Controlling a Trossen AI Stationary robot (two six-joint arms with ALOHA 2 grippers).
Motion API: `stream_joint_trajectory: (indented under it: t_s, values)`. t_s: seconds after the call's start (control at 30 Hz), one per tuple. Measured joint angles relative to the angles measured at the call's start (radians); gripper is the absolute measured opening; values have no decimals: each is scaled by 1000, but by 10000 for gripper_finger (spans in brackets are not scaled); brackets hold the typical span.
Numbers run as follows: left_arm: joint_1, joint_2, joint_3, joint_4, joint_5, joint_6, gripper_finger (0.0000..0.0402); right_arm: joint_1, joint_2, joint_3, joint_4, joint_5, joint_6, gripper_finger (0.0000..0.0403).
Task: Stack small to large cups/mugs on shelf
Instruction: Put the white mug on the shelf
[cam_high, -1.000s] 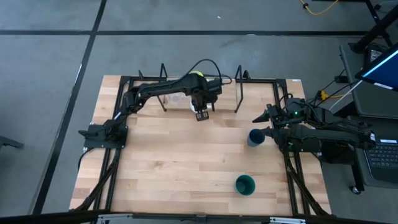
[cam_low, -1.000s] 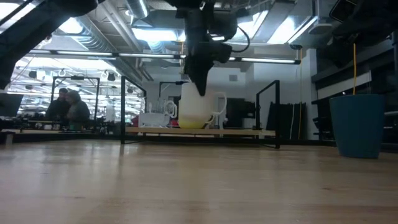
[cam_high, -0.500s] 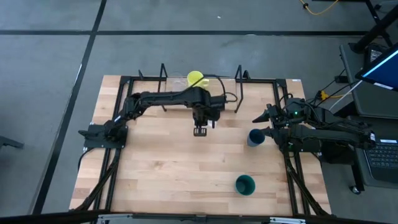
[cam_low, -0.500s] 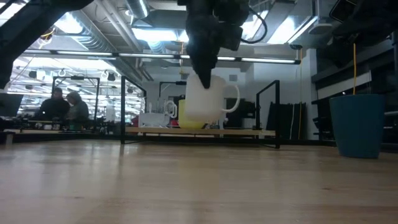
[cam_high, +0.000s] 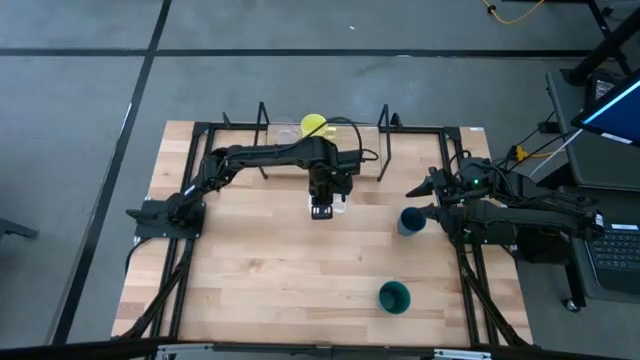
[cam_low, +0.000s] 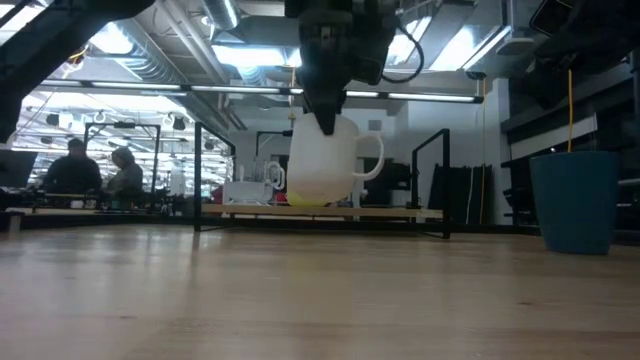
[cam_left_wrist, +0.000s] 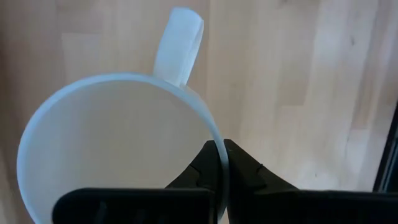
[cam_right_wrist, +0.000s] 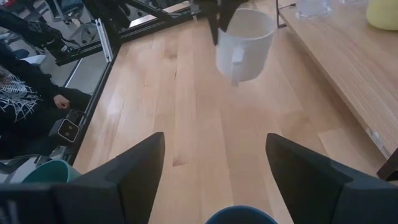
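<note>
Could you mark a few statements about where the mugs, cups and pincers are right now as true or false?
1. The left pincer is shut on the rim of the white mug. True.
2. The white mug rests on the shelf. False: it hangs in the air above the table, in front of the shelf.
3. The yellow mug is on the shelf. True.
4. The right pincer grips the dark blue cup. False: its fingers are spread open and hold nothing; the cup stands on the table just beside it.
5. The dark green cup sits on the shelf. False: it stands on the table near the front edge, on the right arm's side.
</note>
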Motion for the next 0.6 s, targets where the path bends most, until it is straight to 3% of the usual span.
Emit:
stream_joint_trajectory:
  t_s: [0.27,0.6]
  values:
    - [42,49,0,8,22,1,1,0,0,0,0,0,-7,282]
    - [74,60,0,29,-70,24,1,0,0,0,0,0,-7,282]
